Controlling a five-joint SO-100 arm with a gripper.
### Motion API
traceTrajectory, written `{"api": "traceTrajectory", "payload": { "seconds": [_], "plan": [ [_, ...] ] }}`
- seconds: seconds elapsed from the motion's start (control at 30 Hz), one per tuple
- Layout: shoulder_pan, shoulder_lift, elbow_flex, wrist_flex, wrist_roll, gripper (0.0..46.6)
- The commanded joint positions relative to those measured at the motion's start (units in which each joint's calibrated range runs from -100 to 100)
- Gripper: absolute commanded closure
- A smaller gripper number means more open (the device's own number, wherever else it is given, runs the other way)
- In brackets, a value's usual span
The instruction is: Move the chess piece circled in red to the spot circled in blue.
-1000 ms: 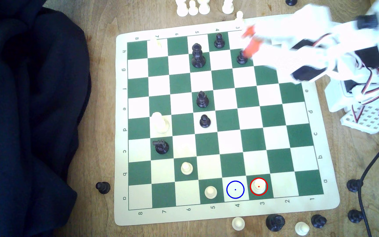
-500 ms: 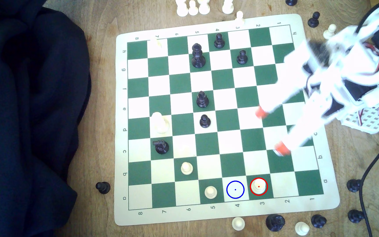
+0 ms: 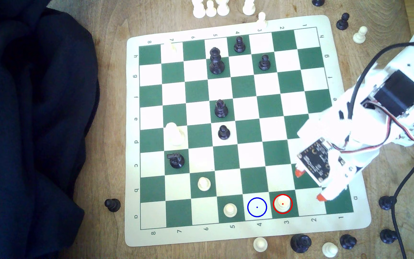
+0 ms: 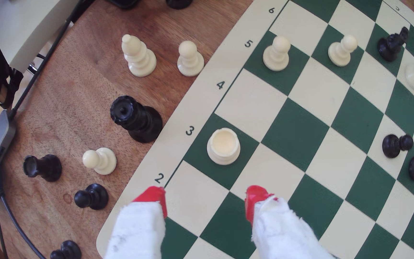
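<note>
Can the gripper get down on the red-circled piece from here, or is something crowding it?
Probably yes. The gripper is open, and the piece stands alone on its green square just ahead of the tips. The neighbouring squares are bare; the nearest pawn sits two squares off.

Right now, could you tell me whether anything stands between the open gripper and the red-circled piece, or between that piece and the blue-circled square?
Nothing visible does. The gripper hangs open, with bare squares between it and the red-circled piece. The blue-circled square is the adjoining one and holds no piece; the nearest white pawn stands one square beyond it.
</note>
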Motion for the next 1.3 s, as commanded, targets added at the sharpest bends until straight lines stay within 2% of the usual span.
{"api": "traceTrajectory", "payload": {
  "seconds": [0.0,0.4,1.27],
  "plan": [
    [-0.7,1.6,-3.0,-4.3,1.1,29.2],
    [-0.1,12.1,-1.4,-11.9,2.7,30.7],
    [0.9,24.7,0.1,-20.7,3.1,30.8]
  ]
}}
